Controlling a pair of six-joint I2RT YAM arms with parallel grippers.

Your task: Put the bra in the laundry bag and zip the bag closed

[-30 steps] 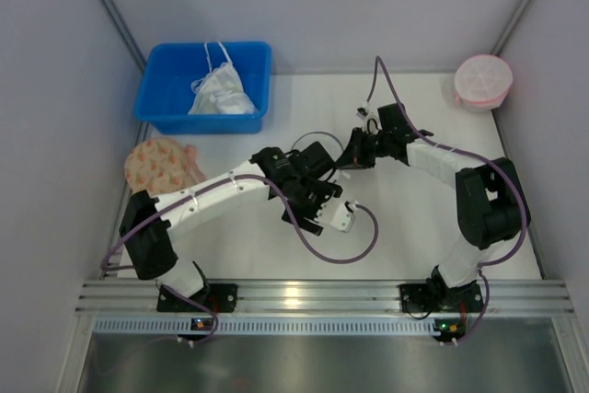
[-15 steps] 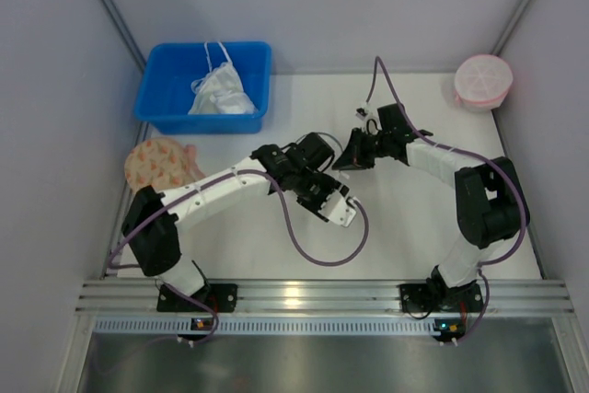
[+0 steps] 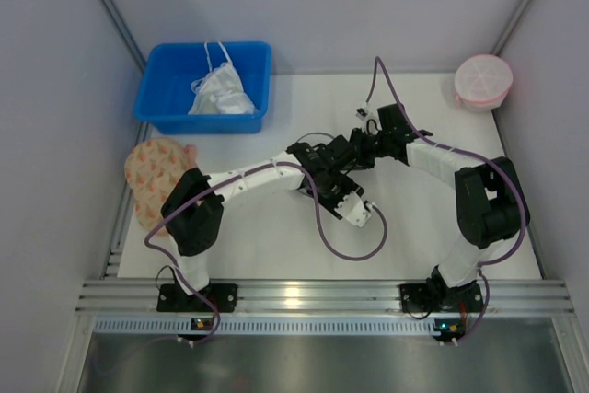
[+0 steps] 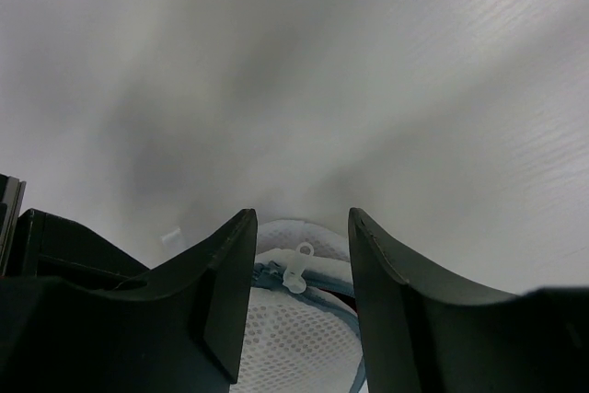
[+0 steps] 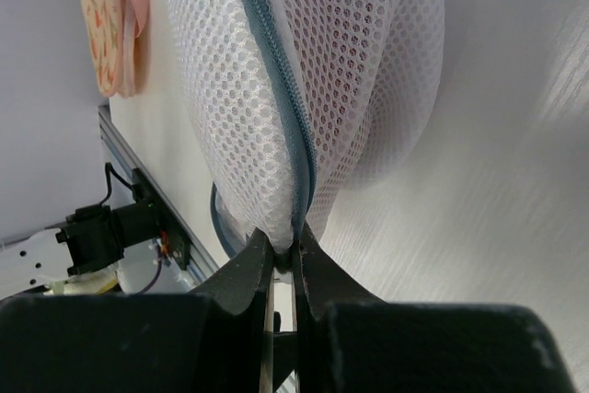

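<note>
The laundry bag (image 5: 322,71) is white mesh with a grey-blue zipper, held up on edge. My right gripper (image 5: 285,248) is shut on its edge at the zipper seam. The dark-red bra (image 5: 373,6) shows faintly through the mesh, inside the bag. My left gripper (image 4: 302,236) is open, its jaws on either side of the bag (image 4: 290,338), with the clear zipper pull (image 4: 296,269) between them and untouched. In the top view the left gripper (image 3: 339,156) and right gripper (image 3: 362,151) meet at the table's middle and hide the bag.
A blue bin (image 3: 161,103) with a white garment (image 3: 221,94) stands at the back left. A pink round mesh bag (image 3: 483,80) is at the back right. A beige patterned folded cloth lies at the left edge. The left arm's purple cable (image 3: 354,250) loops over the table.
My left arm has swung right and forward, bringing its open gripper up to the bag beside the right gripper. The right arm has held still, shut on the bag.
</note>
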